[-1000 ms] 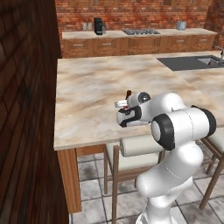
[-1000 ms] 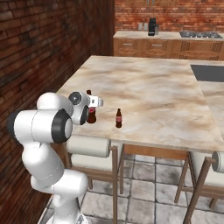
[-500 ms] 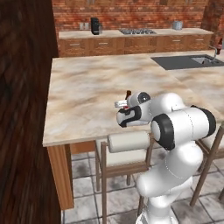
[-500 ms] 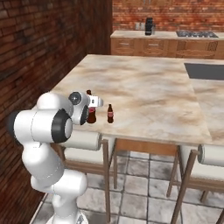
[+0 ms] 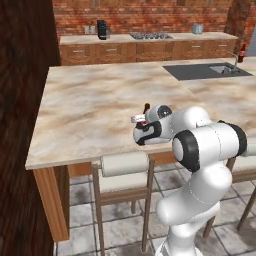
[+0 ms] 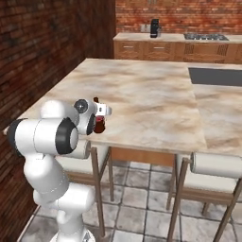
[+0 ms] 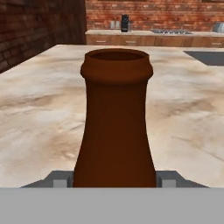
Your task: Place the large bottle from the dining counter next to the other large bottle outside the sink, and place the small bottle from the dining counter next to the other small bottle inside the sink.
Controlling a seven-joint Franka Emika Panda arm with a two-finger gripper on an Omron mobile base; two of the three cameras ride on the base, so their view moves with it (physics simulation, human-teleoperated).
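Note:
My gripper [image 7: 113, 183] is shut on a brown bottle [image 7: 116, 122], which stands upright between the grey finger pads [image 7: 57, 180] over the dining counter [image 5: 90, 110]. The bottle's neck [image 5: 146, 106] pokes up above the hand near the counter's front edge, and it shows again [image 6: 96, 100] in the right base view. Just under the hand there is a dark red bottle shape [image 6: 99, 124]; I cannot tell whether it is the held bottle's body or a second one. The sink [image 5: 205, 71] lies far right, with a dark bottle [image 5: 242, 52] beside its faucet.
Cushioned stools [image 5: 125, 165] [image 6: 215, 165] are tucked under the counter's front edge, close to my arm. A dark brick wall [image 5: 22, 100] closes the left side. At the back, a wooden cabinet counter carries a coffee machine [image 5: 101, 29] and a stove.
The base has driven to the right, so the counter and back wall slide left in both base views. The arm and the held bottle keep the same pose.

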